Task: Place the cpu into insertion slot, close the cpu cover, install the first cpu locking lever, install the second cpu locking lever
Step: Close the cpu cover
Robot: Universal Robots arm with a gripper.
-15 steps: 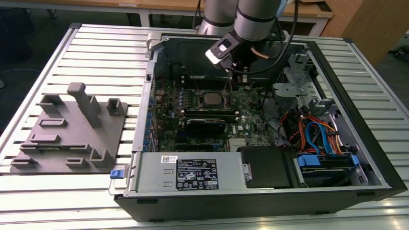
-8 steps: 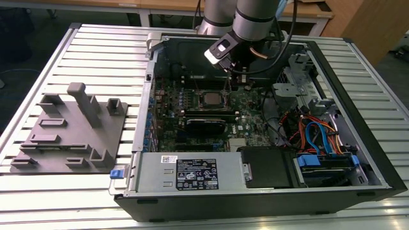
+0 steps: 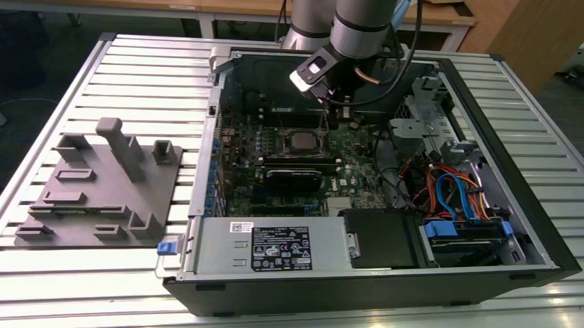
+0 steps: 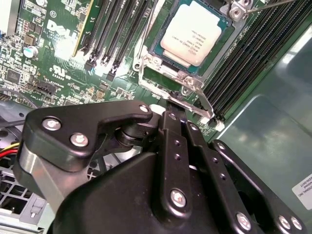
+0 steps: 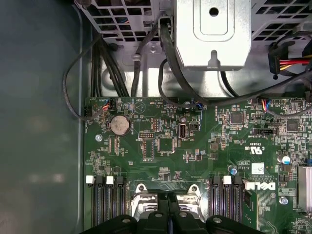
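Observation:
The cpu (image 4: 192, 31), a pale silver square chip, lies flat in the insertion slot (image 4: 217, 45) on the green motherboard. The cpu cover (image 4: 165, 83), a thin silver frame, stands open beside it. A thin metal lever rod (image 4: 265, 6) runs off from the socket's far corner. My gripper (image 4: 170, 105) is shut, its black fingertips pressed together right at the cover's near edge; they pinch nothing. In the exterior view the gripper (image 3: 345, 119) hangs inside the case just to the right of the cpu (image 3: 299, 141). In the first wrist view the fingertips (image 5: 168, 202) meet at the cover (image 5: 187, 192).
The open black computer case (image 3: 538, 225) lies on a slatted table. A grey power supply (image 3: 264, 249) fills its front. Coloured cables (image 3: 447, 188) crowd the exterior view's right. Memory slots (image 4: 112, 29) flank the socket. A grey fixture block (image 3: 100, 184) stands outside the case.

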